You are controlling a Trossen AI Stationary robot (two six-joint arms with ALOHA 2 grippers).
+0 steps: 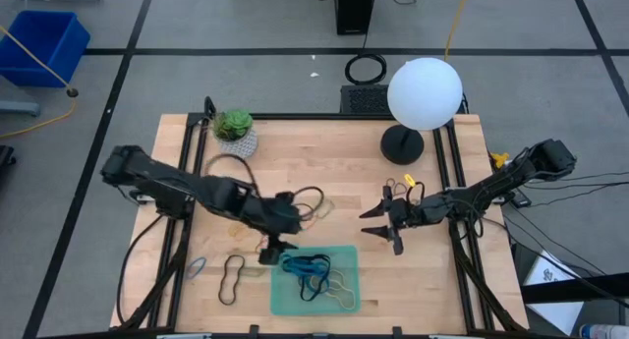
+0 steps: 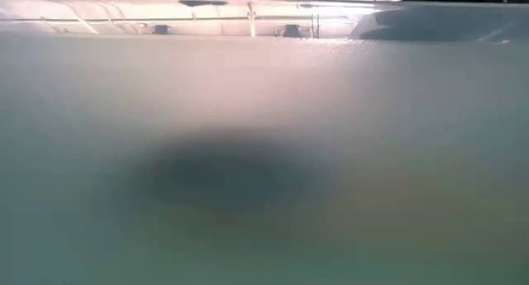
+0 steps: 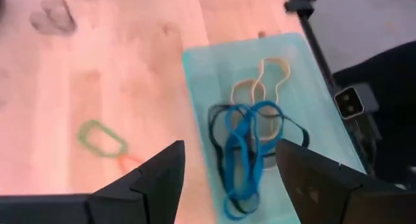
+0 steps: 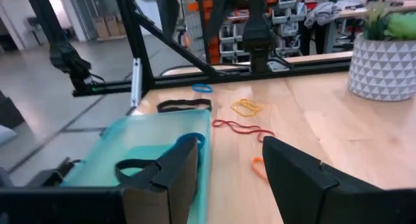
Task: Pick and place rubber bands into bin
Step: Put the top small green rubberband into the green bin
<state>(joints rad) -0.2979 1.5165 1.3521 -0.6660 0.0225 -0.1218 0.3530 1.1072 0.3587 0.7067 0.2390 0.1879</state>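
Observation:
The green bin point(image 1: 346, 255) lies at the table's near edge, about at the middle. In it lie a blue band point(image 3: 247, 130), a black band point(image 3: 218, 123) and a tan band point(image 3: 263, 81). My left gripper point(image 1: 276, 247) hangs open and empty just above the bin's left end; in the left wrist view point(image 3: 231, 152) the blue and black bands show between its fingers. More bands lie on the wood: a black one point(image 1: 232, 278), a pale blue one point(image 1: 197, 268), and red point(image 4: 244, 128), yellow point(image 4: 246, 108) and orange point(image 4: 259, 165) ones. My right gripper point(image 1: 381, 226) is open and empty, right of the bin's far end.
A potted plant point(image 1: 234, 128) stands at the table's far left and a white globe lamp point(image 1: 425, 91) at the far right. A green and orange band point(image 3: 101, 138) lies on the wood behind the bin. The low view is filled by a blurred green surface point(image 2: 264, 153).

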